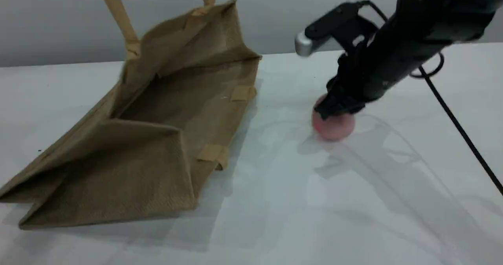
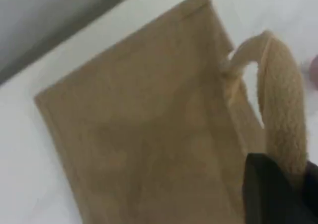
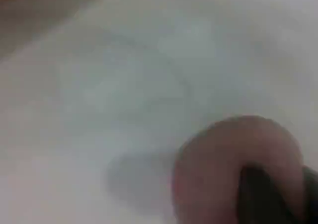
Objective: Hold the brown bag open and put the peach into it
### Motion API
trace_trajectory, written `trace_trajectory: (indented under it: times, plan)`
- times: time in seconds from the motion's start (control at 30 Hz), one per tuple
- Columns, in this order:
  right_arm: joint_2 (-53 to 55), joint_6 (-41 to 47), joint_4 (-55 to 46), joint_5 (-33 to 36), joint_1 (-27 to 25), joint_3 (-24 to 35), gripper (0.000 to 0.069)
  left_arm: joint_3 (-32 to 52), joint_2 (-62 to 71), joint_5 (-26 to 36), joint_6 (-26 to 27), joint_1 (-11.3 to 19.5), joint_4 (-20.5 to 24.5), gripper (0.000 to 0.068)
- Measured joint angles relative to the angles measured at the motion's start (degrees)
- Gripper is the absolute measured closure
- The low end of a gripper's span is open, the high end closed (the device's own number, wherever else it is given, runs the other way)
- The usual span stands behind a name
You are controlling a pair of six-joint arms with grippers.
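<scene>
The brown bag point(image 1: 157, 139) lies tilted on the table's left side with its mouth gaping toward the right. One tan handle point(image 1: 118, 17) is pulled up past the scene view's top edge. In the left wrist view my left gripper point(image 2: 293, 186) is shut on that handle point(image 2: 283, 110), above the bag's side point(image 2: 139, 134). The pink peach point(image 1: 336, 129) is just above the table right of the bag. My right gripper point(image 1: 334, 110) holds it from above, its dark fingers closed against it. The right wrist view shows the peach point(image 3: 223, 169) pressed against a fingertip point(image 3: 263, 199).
A black cable point(image 1: 456, 119) trails from the right arm across the table's right side. The white tabletop point(image 1: 298, 202) stretches between the bag's mouth and the peach. A grey wall runs along the back.
</scene>
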Motion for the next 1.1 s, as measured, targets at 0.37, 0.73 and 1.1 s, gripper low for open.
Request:
trace_trajectory:
  times: [0.37, 0.73, 1.1]
  plan:
    - [-8.07, -0.06, 0.00, 3.78, -0.02, 0.00, 0.0672, -2.00, 0.00, -0.19, 16.69, 0.00, -7.28, 0.0598]
    - [-8.67, -0.20, 0.00, 8.75, -0.02, 0.00, 0.0672, -1.94, 0.00, -0.19, 32.98, -0.02, -7.42, 0.0598]
    - [-16.17, 0.14, 0.32, 11.29, -0.02, 0.05, 0.0672, -1.94, 0.00, -0.19, 37.70, -0.02, -9.09, 0.0598]
